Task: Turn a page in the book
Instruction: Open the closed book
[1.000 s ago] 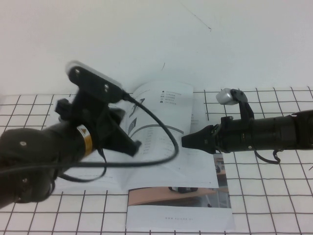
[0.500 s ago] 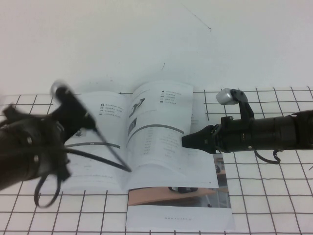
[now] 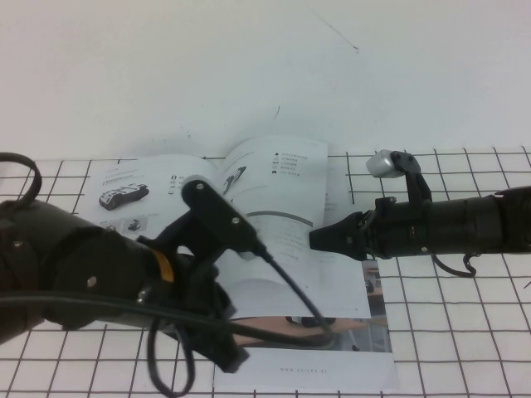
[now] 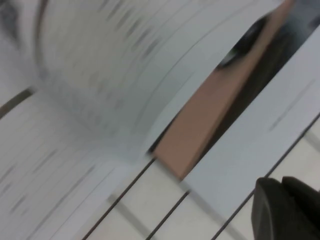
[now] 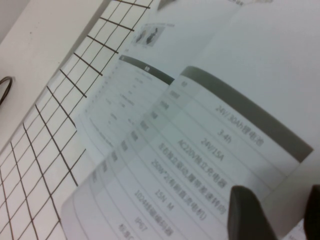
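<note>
1. Where the book (image 3: 249,224) lies open on the gridded worktop (image 3: 465,332), centre of the scene, its right-hand page (image 3: 286,207) stands bowed upward rather than flat; the step in hand, by judgement, is to carry or press this leaf across.
2. Right tool (image 3: 317,239): at the page's right edge, just beside the paper. The right wrist view shows its two fingers (image 5: 247,212) standing apart with the page's edge near them; whether they touch it cannot be told. Nothing is gripped.
3. Left tool (image 3: 228,356): well above the near edge of the book, above the brochure (image 3: 332,352) that lies partly under it. Its fingers are closed.
4. To do the step well: take only the single bowed leaf, close lightly near its free edge, and sweep in an arc toward the left, keeping the spine still so the book does not slide.
5. Legible writing: the table on the page reads "24V/30Ah", "3-4h", "24V/15A", "AC220V", "15N·M". The brochure's white strip carries print too small to read.
</note>
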